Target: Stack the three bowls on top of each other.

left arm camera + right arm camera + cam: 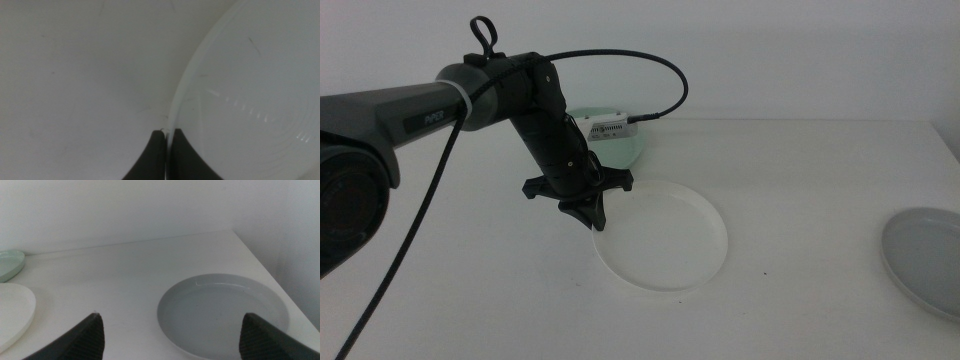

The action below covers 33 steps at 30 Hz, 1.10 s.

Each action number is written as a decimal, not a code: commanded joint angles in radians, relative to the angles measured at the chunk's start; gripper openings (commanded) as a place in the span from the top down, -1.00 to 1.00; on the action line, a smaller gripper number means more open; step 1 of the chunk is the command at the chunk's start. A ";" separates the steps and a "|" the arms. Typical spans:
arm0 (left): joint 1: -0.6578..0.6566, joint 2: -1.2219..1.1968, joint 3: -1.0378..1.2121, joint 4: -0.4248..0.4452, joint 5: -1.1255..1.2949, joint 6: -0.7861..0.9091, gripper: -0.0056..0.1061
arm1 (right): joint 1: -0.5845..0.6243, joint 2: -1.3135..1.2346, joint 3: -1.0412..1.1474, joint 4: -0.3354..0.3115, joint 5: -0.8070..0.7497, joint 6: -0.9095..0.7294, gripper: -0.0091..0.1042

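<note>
- Left gripper (594, 222) pinches the white bowl's (665, 240) left rim, jaws closed on it.
- Right gripper (170, 330) waits wide open, empty, grey bowl (225, 312) just ahead.
- Next, probably: let go of white bowl, then move over the green bowl (620, 148) behind.

your left arm (520, 100) is matte black with a grey link, white lettering and a looping black cable (650, 70).

Left pincer (592, 218) pinched — right pincer (170, 330) agape.
</note>
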 commanded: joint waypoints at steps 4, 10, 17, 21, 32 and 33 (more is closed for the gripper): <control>-0.002 0.000 -0.012 0.016 -0.001 -0.010 0.93 | 0.002 -0.004 0.003 -0.005 -0.009 -0.004 -0.80; 0.005 0.002 -0.012 0.047 0.018 -0.019 0.91 | 0.002 -0.004 0.003 -0.005 -0.009 -0.004 -0.80; 0.022 0.002 -0.012 0.034 0.034 -0.027 0.53 | 0.002 -0.004 0.003 -0.005 -0.009 -0.004 -0.80; 0.041 0.001 -0.014 -0.001 0.091 0.015 0.02 | 0.002 -0.004 0.003 -0.005 -0.009 -0.004 -0.80; 0.117 -0.214 -0.040 0.034 0.112 0.030 -0.78 | 0.002 -0.004 0.003 -0.005 -0.009 -0.004 -0.80; 0.116 -0.240 -0.040 0.050 0.112 0.025 -0.78 | 0.002 -0.004 0.003 -0.005 -0.009 -0.004 -0.80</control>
